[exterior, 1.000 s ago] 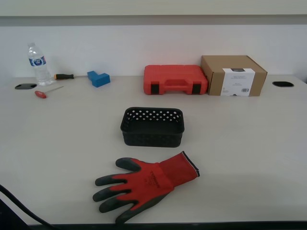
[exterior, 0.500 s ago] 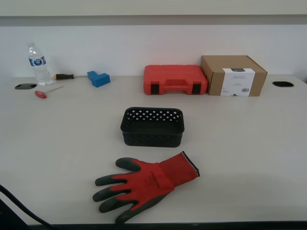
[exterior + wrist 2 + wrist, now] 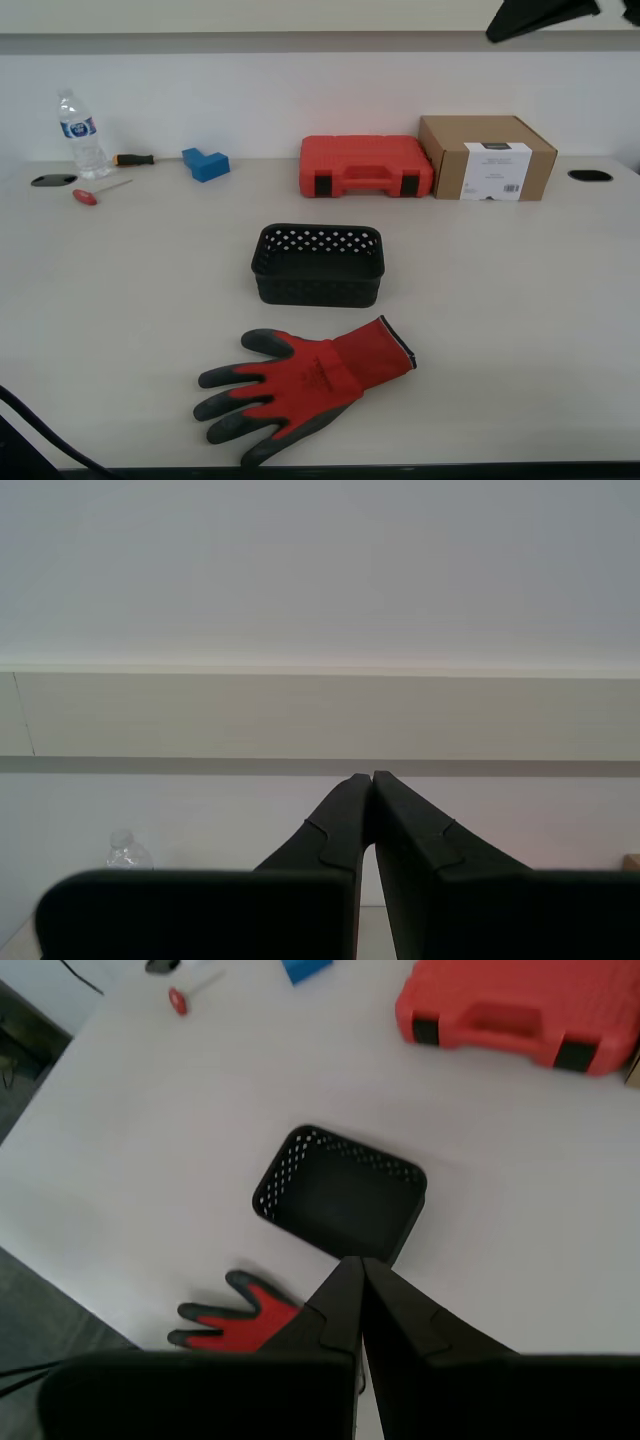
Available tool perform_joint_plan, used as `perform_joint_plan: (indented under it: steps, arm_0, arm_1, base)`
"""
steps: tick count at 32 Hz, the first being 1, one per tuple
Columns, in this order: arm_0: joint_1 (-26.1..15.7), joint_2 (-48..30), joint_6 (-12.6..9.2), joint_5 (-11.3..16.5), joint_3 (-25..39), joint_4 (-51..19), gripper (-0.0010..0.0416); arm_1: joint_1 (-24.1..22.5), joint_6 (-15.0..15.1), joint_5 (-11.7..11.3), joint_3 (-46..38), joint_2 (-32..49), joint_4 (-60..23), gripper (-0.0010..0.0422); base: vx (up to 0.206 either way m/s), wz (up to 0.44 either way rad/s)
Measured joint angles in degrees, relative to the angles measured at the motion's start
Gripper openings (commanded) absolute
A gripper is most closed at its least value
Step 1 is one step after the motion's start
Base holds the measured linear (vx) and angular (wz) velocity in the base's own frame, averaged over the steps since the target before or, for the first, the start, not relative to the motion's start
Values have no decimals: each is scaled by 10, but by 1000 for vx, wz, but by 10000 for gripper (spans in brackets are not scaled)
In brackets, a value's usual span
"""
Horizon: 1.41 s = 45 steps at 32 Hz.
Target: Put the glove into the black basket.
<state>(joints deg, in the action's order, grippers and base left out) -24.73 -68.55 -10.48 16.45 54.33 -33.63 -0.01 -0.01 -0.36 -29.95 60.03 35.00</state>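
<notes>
The red glove (image 3: 300, 385) with dark grey fingers lies flat near the table's front edge, cuff toward the exterior view's right. The black basket (image 3: 318, 262) stands empty just behind it, apart from it. In the first wrist view my first gripper (image 3: 360, 1262) is shut and empty, high above the table, over the basket (image 3: 340, 1195) and the glove (image 3: 235, 1322), whose cuff it hides. My second gripper (image 3: 371, 777) is shut and empty, facing the wall. My first gripper shows at the exterior view's top right.
A red tool case (image 3: 365, 166) and a brown cardboard box (image 3: 487, 157) stand at the back. A water bottle (image 3: 78, 135), two screwdrivers (image 3: 97, 191) and a blue block (image 3: 205, 163) are at the back left. A cable (image 3: 40, 430) crosses the front left corner.
My first gripper has come into the exterior view's top right corner. The glove and the basket have not moved.
</notes>
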Motion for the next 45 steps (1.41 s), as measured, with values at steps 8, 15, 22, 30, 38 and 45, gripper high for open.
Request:
perform_joint_plan:
  steps: [8, 15, 22, 30, 38, 45]
  arm_0:
    - [-44, -167, 21, -4, 0, 12, 1]
    - [-82, -289, 25, -8, 2, 55, 1]
    - [-93, -375, 28, -11, 24, 77, 1]
    - [-95, -408, 27, 5, 26, 102, 1]
    - [-96, -455, 79, 9, 24, 115, 1]
    - [-104, -523, 88, 46, 31, 126, 59]
  arm_1:
    - [0, 0, 0, 0, 0, 0, 0]
    - [0, 0, 0, 0, 0, -1, 0]
    - [0, 0, -1, 0, 0, -1, 0]
    - [0, 0, -5, 0, 0, 0, 0]
    - [0, 0, -5, 0, 0, -1, 0]
    - [0, 0, -5, 0, 0, -1, 0]
  base:
    - [0, 0]
    - [0, 0]
    - [0, 0]
    - [0, 0]
    - [0, 0]
    - [0, 0]
